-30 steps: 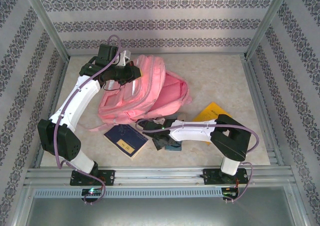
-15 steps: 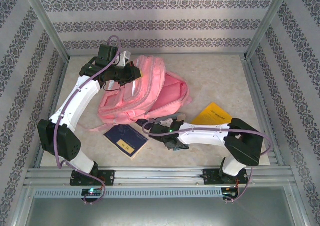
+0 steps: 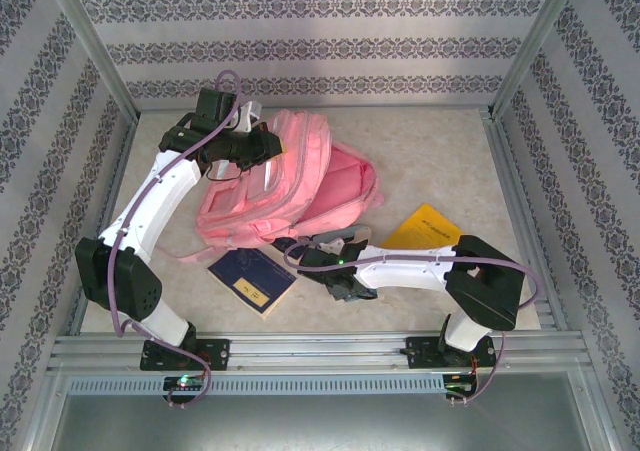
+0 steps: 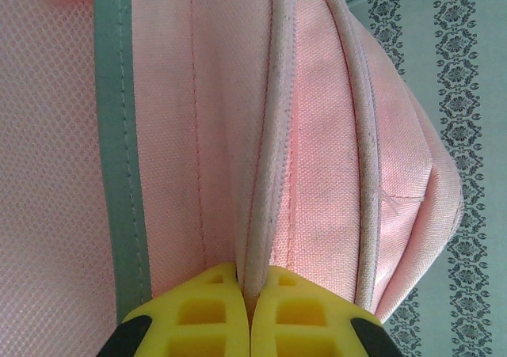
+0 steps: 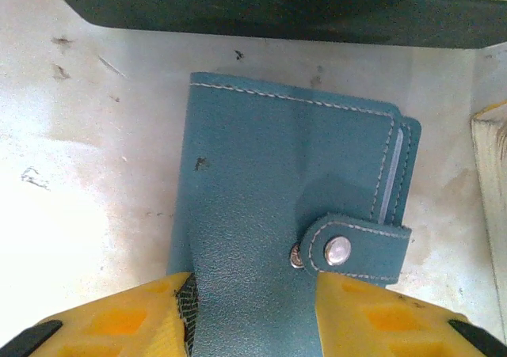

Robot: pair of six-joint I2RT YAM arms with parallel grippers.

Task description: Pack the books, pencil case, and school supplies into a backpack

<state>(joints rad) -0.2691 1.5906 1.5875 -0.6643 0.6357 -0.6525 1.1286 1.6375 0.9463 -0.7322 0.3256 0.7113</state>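
Since a second ago the right arm (image 3: 410, 266) has swung its elbow out to the side. Its pincer has gone from wide to narrow around the blue notebook (image 5: 285, 214).

The blue notebook lies flat on the table (image 3: 430, 141), just in front of the backpack (image 3: 290, 181). It sits between the dark blue book (image 3: 252, 279) and the yellow book (image 3: 425, 227). The right pincer (image 5: 253, 309) squeezes it at one end, with a yellow finger at one long edge and the other over the middle.

I think the notebook could slip out when it goes up. It is thin and smooth, and only its near end is held, so the far end may droop or twist. The little strap (image 5: 356, 246) with the button is right beside one finger and could get caught. The book may also bump the bag's edge on the way in.

The left pincer (image 4: 247, 294) is pinched tight on a corded seam of the backpack. If that seam pulls free, the bag may flop closed.

The right arm lies low and long across the front of the table, with its wrist turned down over the notebook. The left arm (image 3: 160, 196) reaches far back, with its pincer at the top of the bag.
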